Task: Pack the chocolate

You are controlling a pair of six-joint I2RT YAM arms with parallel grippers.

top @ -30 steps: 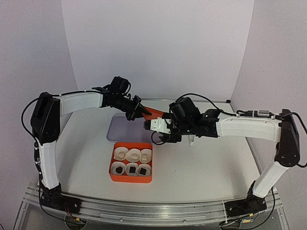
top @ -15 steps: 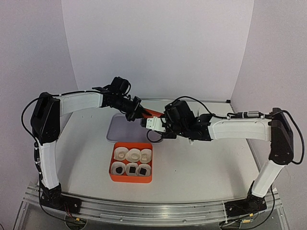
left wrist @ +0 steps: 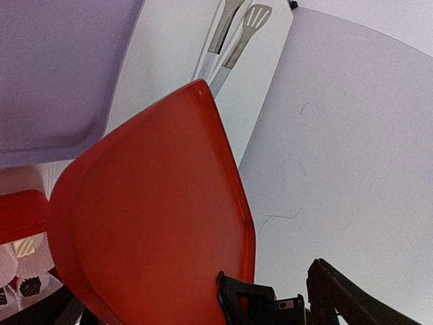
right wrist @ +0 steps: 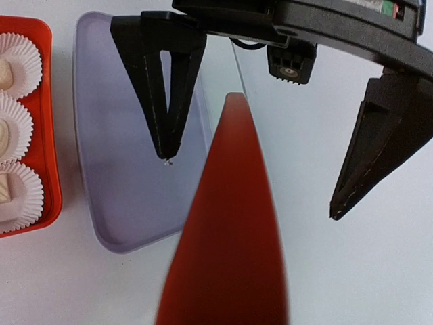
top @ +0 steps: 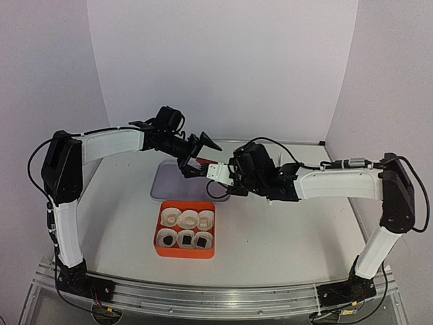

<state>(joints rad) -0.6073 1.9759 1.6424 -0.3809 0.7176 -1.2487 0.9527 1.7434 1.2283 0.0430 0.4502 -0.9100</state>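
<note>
- Top view: your left gripper (top: 204,158) is released. Its black fingers are splayed wide on either side of the orange lid (top: 207,161), with no contact visible.
- Your right gripper (top: 211,169) is clenched on that lid, a thin glossy plastic sheet held up in the air above the table (top: 284,230).
- The chocolate (top: 185,239) is six small chunks in the orange tray (top: 183,254) on the near side of the table, one per crinkled white paper cup (top: 171,218). The near row is dark, the far row cream.
- A translucent lavender tray (top: 169,186), flat with rounded corners, lies just beyond the orange tray and below the lid.
- Left wrist view: the lid fills the middle, smooth with rounded corners and a raised rim, and it blocks most of the orange tray.
- A dark chunk (left wrist: 30,286) in a pleated cup shows at lower left. Grey slotted tongs (left wrist: 233,30) lie far off on the table.
- Right wrist view: the lid is edge-on, a red-orange wedge rising from the bottom edge. Your right fingers are out of frame.
- The left fingers (right wrist: 166,88), matte black and tapered, stand apart on either side of the lid. Cream chunks (right wrist: 4,74) sit in cups at the left edge.
</note>
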